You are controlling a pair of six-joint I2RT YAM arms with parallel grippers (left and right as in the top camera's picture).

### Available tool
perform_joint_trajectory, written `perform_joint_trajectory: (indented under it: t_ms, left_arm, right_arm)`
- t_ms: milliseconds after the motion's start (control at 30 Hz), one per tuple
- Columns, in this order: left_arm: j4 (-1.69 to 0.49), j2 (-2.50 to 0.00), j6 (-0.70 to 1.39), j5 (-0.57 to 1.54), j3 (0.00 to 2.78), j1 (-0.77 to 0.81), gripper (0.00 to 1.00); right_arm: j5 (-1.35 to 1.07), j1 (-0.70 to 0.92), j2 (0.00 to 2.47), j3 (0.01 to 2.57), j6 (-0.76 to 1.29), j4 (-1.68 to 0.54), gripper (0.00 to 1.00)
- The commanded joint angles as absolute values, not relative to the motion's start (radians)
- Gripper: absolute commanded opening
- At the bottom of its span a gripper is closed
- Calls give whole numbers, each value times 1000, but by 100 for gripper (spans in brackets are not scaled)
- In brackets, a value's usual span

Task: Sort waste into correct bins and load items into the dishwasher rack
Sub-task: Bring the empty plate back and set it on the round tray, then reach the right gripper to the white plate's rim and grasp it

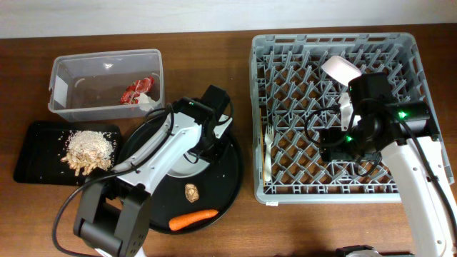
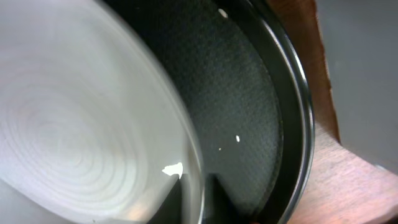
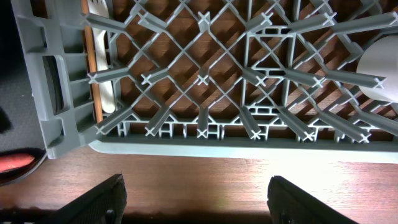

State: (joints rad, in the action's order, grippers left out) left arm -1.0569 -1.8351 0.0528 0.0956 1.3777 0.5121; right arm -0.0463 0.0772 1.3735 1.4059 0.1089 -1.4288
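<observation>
The white plate [image 2: 68, 137] is held tilted above the round black tray [image 1: 228, 187]. My left gripper [image 1: 212, 135] is at the plate's right rim, and the rim [image 2: 200, 186] passes between its fingers, which look shut on it. The grey dishwasher rack [image 1: 332, 191] holds a pale fork [image 1: 268, 153] by its left wall and a white cup [image 1: 341, 68] at the back. My right gripper [image 3: 196, 183] is open and empty, high over the rack's front edge [image 3: 205, 144]. The carrot [image 1: 193, 220] and the brown lump [image 1: 191, 191] lie on the round tray. The red wrapper [image 1: 137, 90] and the white tissue [image 1: 148, 101] are in the clear tub [image 1: 61, 75]. The beige scraps [image 1: 88, 150] are on the black rectangular tray [image 1: 32, 160].
The round tray's raised rim [image 2: 298, 112] lies close to the right of the plate, with brown table beyond it. The right wrist view shows the fork [image 3: 102, 62], the cup [image 3: 382, 68] and bare table [image 3: 199, 174] in front of the rack.
</observation>
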Motion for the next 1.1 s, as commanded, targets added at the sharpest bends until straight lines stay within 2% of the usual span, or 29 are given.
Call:
perform_joint_trajectory:
  t_ms: [0, 200, 233, 400, 500, 600, 833, 1067]
  left_arm:
    - [-1075, -1839, 86, 81, 1397, 512, 53]
    - [-1180, -1722, 89, -24, 1503, 453, 57]
    - [-1188, -1695, 94, -28, 1508, 435, 60]
    - [-1254, -1549, 145, -49, 1508, 250, 63]
    - [-1302, -1495, 189, -49, 1508, 87, 77]
    - [-1341, -1483, 272, -48, 1508, -79, 86]
    - [-1344, -1483, 284, -11, 1499, -186, 87]
    - [-1336, -1483, 284, -11, 1487, -186, 87]
  right_arm:
    - [-48, 72, 1370, 1401, 115, -1429, 77]
    - [-50, 72, 1370, 1401, 112, -1425, 79]
    - [-59, 73, 1369, 1401, 112, -1423, 79]
    - [-131, 156, 1369, 1402, 120, -1386, 79]
    - [-131, 281, 1370, 1402, 179, -1322, 80]
    - [-131, 457, 1382, 1402, 226, -1166, 80]
    - [-123, 675, 1573, 1402, 249, -902, 82]
    - [-120, 686, 1839, 1402, 326, -729, 76]
